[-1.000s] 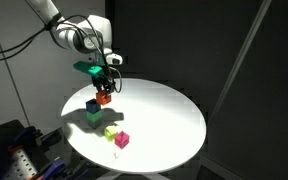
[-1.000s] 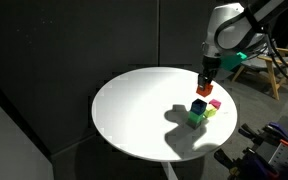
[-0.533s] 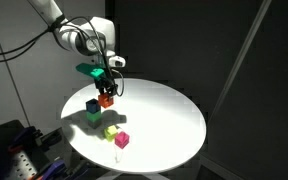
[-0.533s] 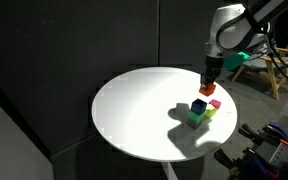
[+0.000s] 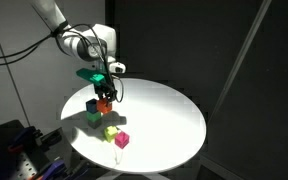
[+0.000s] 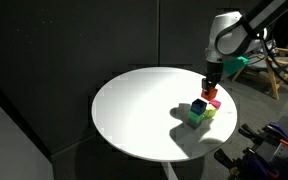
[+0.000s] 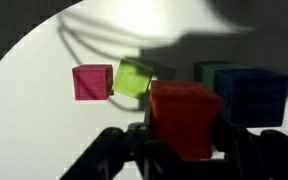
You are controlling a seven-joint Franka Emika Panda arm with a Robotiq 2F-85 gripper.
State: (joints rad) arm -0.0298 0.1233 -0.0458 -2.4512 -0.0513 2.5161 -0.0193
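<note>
My gripper (image 5: pixel 105 97) (image 6: pixel 211 90) (image 7: pixel 184 135) is shut on an orange-red cube (image 7: pixel 184 118) and holds it well above the round white table (image 5: pixel 169 120) (image 6: pixel 134 110). In the wrist view, beyond the held cube lie a pink cube (image 7: pixel 92 82), a yellow-green cube (image 7: pixel 134 78) and a dark blue cube (image 7: pixel 251 96) that sits on a green one (image 7: pixel 209 72). In an exterior view the blue cube (image 5: pixel 92 105) rests on the green cube (image 5: pixel 93 118), with the yellow-green cube (image 5: pixel 110 131) and pink cube (image 5: pixel 122 140) nearer the table's front.
Black curtains surround the table in both exterior views. Dark equipment (image 5: pixel 14 150) stands beside the table in an exterior view. A chair (image 6: pixel 269 70) and other gear (image 6: pixel 269 140) stand past the table's edge.
The gripper has come down slightly with the orange-red cube and shifted a little away from the stacked blue and green cubes. The cubes on the table have not moved.
</note>
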